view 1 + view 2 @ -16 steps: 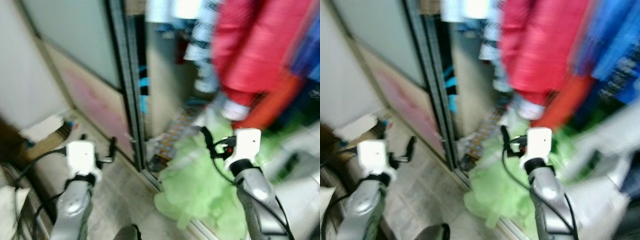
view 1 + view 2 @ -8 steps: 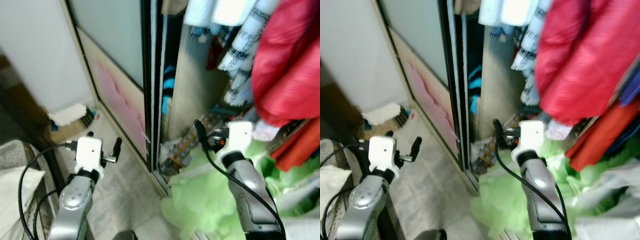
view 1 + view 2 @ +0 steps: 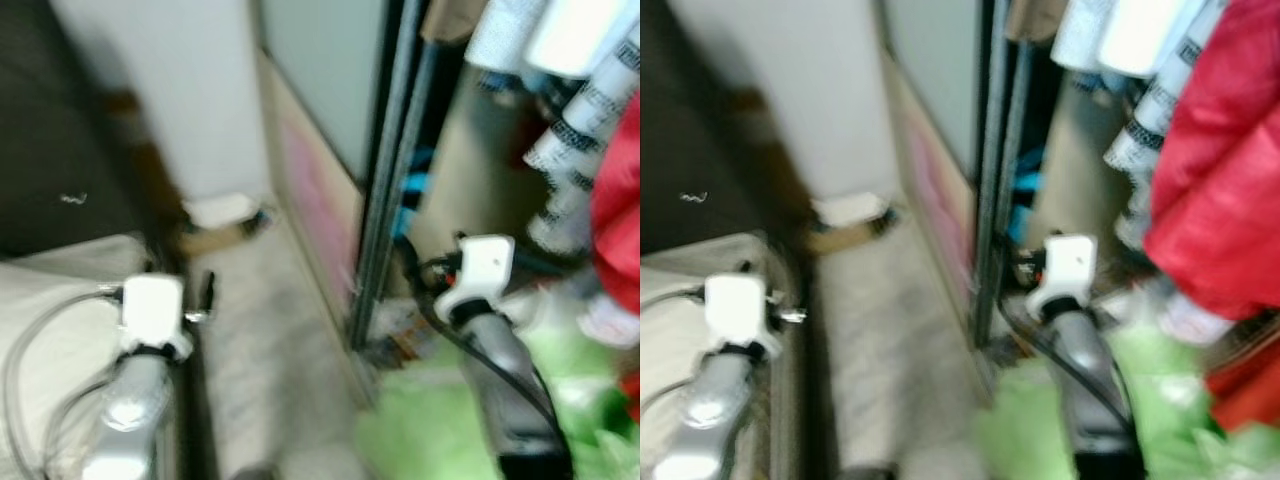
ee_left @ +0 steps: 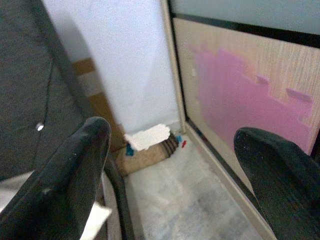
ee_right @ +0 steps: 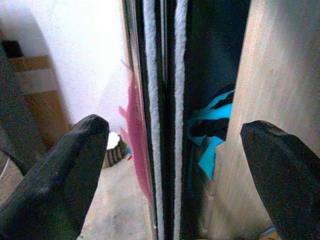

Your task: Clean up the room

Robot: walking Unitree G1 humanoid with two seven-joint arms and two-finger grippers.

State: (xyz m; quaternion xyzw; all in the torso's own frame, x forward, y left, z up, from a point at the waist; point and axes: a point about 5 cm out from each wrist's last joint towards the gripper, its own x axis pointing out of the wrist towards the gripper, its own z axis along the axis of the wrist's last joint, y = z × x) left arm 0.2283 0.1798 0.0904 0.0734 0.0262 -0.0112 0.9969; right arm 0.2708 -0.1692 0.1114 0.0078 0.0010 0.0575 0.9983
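Head views, both blurred: a wardrobe with a dark sliding-door frame [image 3: 385,180] stands open. Inside hang a red garment [image 3: 1220,180] and white rolled items with dark print [image 3: 575,130]; their shapes smear at the edges. A light green heap of cloth [image 3: 430,430] lies on the floor at the wardrobe's foot, cut off by the lower edge of the picture, so what it is cannot be told. The closed door panel [image 3: 315,190] is frosted grey above and pale wood with a pink patch below. At the far end of the pale floor [image 3: 885,330], by the white wall, lies a small white thing on something brown [image 3: 225,215], too blurred to name. A pale mattress edge [image 3: 50,310] sits by the left arm.

Left wrist view: the left pincer [image 4: 172,175] is released, its fingers [image 4: 65,185] spread wide, above the floor beside the pink-patched panel [image 4: 240,100]. The white scrap on brown cardboard [image 4: 147,142] lies in the corner where wall and panel meet.

Right wrist view: the right pincer [image 5: 172,175] is also released and holds nothing, aimed at the door frame's edge [image 5: 162,115]. Behind the frame, a turquoise and black cloth [image 5: 210,130] hangs in shadow beside a wooden partition [image 5: 267,100], mostly hidden.
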